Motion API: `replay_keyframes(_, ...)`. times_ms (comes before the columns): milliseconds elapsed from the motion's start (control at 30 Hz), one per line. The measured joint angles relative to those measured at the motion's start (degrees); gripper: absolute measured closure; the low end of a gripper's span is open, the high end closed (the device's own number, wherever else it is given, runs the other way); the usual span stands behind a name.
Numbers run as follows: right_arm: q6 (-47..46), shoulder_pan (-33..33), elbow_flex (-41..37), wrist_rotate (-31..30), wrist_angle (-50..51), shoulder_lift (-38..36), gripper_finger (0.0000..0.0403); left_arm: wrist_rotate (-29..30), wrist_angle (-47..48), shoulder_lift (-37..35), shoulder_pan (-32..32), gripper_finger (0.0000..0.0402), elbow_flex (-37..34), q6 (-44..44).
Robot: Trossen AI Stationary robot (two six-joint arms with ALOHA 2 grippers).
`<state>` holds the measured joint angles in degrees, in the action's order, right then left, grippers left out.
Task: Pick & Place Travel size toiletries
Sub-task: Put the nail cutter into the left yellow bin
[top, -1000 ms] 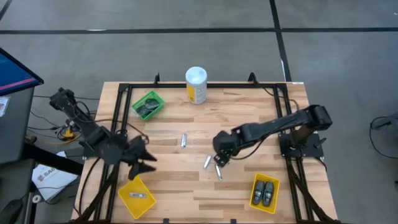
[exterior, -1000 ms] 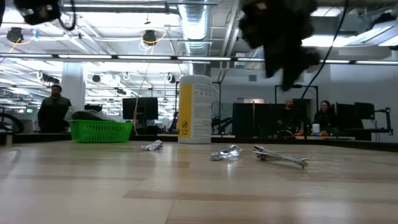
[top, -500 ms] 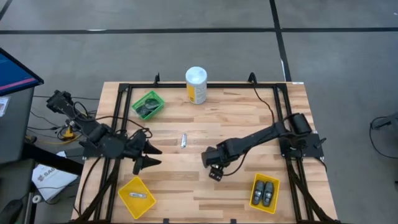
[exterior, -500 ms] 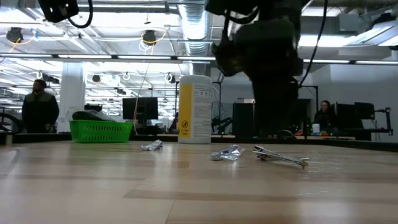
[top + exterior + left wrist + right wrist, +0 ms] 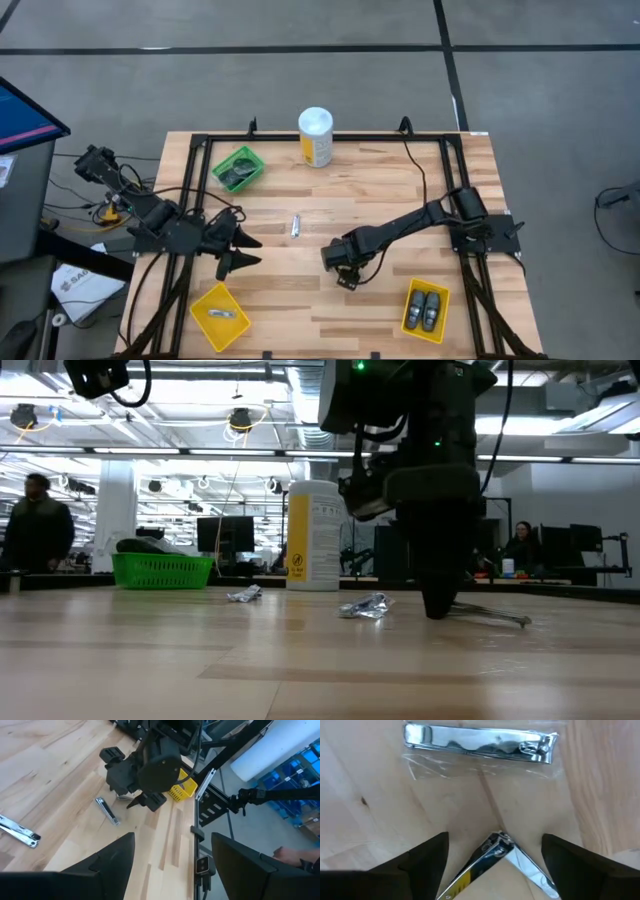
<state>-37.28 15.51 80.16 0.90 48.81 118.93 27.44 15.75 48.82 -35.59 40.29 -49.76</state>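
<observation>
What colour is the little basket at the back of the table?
Bright green. The basket shows best in the high view, and also in the low view.

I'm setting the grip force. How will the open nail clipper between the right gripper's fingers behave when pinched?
The nail clipper looks like polished metal, so it is probably stiff but slippery. Its lever stands splayed open, so a pinch by the right gripper may fold it or make it swivel. It lies flat on the table, so it should slide rather than roll.
</observation>
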Motion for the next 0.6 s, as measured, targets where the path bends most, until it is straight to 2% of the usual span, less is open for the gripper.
replay_keyframes(167, -0.25, 0.16, -0.10, -0.24, 0.77, -0.06, 0.0172, 0.00, 0.00, 0.00, 0.00, 0.0149, 0.00, 0.02)
replay_keyframes(467, -1.75, 0.06, -0.20, 0.81, 1.02, 0.05, 0.0344, 0.00, 0.00, 0.00, 0.00, 0.0149, 0.00, 0.02)
replay_keyframes(533, -1.75, 0.06, -0.20, 0.94, 0.95, 0.05, 0.0369, 0.00, 0.00, 0.00, 0.00, 0.0149, 0.00, 0.02)
replay_keyframes(600, -1.73, 0.06, -0.23, 0.94, 1.00, -0.47, 0.0369, 0.00, 0.00, -0.02, 0.00, 0.0149, 0.00, 0.02)
